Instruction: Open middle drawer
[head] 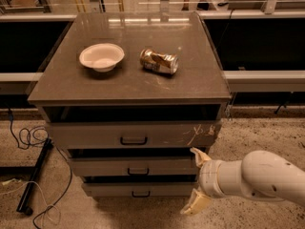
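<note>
gripper: lower right of frame, end of a white arm (267,178) that comes in from the right edge; gripper (190,181) sits at the front right corner of the cabinet, level with the lower two drawers
gripper state: two tan fingers (200,156) spread wide, one up, one down; nothing between them, holds nothing
upper finger: tip overlaps the right end of the middle drawer front, just under the top drawer; contact cannot be told
lower finger: hangs beside the right end of the bottom drawer, just above the floor (248,132), touching nothing that I can see
middle drawer: centre-bottom of frame, second of three stacked fronts; middle drawer (119,166) is plain grey, not visibly pulled out
handle: small dark loop handle (138,171) mid-front, well left of the gripper, untouched
top drawer: top drawer (95,135) is taller, with white scratch marks at its right end, directly above the middle one
bottom drawer: bottom drawer (114,189) is the shortest front, lowest in the stack
cabinet top: flat grey cabinet top (190,82), upper centre of frame
bowl: white bowl (101,56) upright, left part of the top
can: crushed can (159,61) on its side, just right of the bowl, not touching it
cables: cables (26,137) on the floor at the left edge, beside a dark pole
</note>
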Robot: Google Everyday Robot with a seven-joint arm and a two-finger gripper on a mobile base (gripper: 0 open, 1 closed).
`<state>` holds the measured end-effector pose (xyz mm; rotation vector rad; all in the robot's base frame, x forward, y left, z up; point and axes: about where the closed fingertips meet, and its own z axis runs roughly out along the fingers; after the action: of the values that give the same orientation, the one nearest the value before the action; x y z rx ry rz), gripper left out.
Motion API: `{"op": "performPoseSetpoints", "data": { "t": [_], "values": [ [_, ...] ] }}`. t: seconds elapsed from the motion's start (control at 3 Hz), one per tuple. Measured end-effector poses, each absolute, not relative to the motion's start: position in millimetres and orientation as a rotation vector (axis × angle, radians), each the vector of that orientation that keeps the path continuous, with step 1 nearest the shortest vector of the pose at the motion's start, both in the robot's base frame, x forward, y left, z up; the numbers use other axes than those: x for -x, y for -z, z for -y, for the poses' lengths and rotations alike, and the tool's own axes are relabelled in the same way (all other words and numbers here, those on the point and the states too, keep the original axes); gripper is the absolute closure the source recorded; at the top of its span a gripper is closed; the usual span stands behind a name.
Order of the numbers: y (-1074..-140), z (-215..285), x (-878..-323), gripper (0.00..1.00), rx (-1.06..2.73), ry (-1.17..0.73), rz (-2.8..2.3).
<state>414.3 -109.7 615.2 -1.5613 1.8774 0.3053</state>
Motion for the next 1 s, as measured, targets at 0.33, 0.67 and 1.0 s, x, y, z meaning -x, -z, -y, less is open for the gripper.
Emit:
{"op": "performPoseSetpoints", "data": {
  "t": [0.33,0.67,1.0],
  "values": [
    [-588.6,99.6,-413.8,0.0,1.567,-0.312,-1.861],
    [-556.0,90.6,-416.5,0.0,1.56,-0.332,-1.871],
    [-533.7,90.2,-425.4,0.0,1.51,-0.316,-1.911]
  ]
}}
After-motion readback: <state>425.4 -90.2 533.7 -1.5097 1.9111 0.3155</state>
